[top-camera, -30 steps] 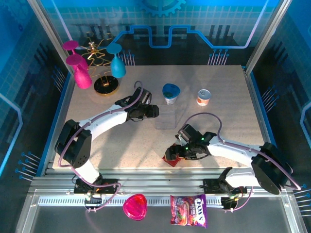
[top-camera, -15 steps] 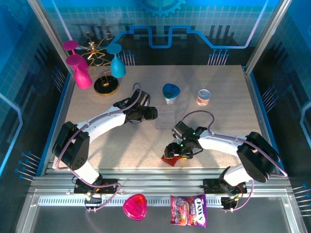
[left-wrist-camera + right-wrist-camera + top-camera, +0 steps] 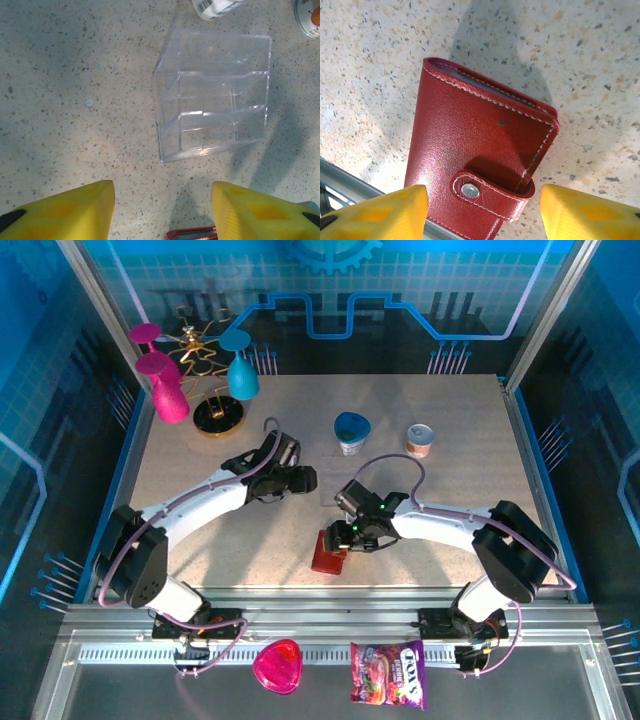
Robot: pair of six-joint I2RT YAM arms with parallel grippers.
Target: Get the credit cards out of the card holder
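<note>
Top external view, items as I read them from the remote station.

1. Card holder (image 3: pixel 328 552): dark red, shut, lying flat on the speckled bench (image 3: pixel 200 520) near its near edge, about midway between left and right. The right wrist view shows the card holder (image 3: pixel 480 150) with white stitching and its strap tab snapped down over the cover.
2. Right gripper (image 3: pixel 347 533): directly over the card holder. At the wrist, the right gripper (image 3: pixel 484 207) has its jaws spread, one yellow finger on each side of the strap end. I cannot tell whether either finger touches the leather.
3. Left gripper (image 3: pixel 303 480): well apart from the card holder, on its far side. From its wrist, the left gripper (image 3: pixel 162 205) has its jaws spread over bare bench.
4. Clear plastic tray (image 3: pixel 212 95): just beyond the left jaws, with dividers inside.
5. Pink heart-shaped dish (image 3: pixel 277 665) and candy bag (image 3: pixel 388 675): on the metal ledge in front of the bench.
</note>
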